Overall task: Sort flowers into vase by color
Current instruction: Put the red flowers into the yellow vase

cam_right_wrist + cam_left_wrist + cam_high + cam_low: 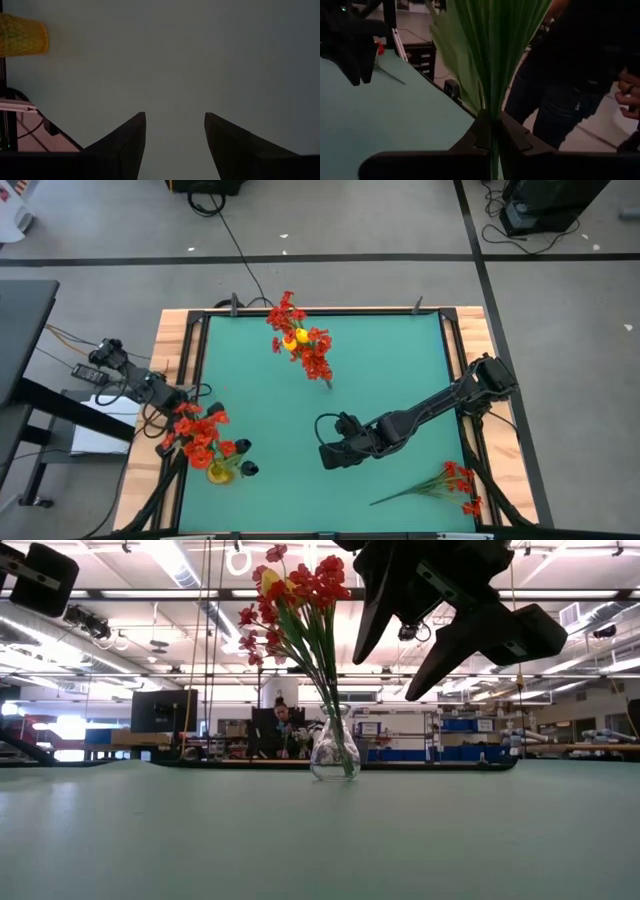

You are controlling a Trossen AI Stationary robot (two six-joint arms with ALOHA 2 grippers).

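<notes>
My left pincer (492,132), lower left in the high view, is clamped on green flower stems (490,55); my right pincer (175,132) hangs spread apart, empty, above the table (200,55).

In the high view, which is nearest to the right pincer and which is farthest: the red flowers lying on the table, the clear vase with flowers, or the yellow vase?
Measured from the right pincer, which hovers open over mid-table:
1. Clear vase, toward the far edge, holding red and yellow flowers.
2. Yellow vase, by the left edge.
3. Loose red flowers, lying near the right front corner.
The first two are nearly equal, so that order is uncertain.
</notes>
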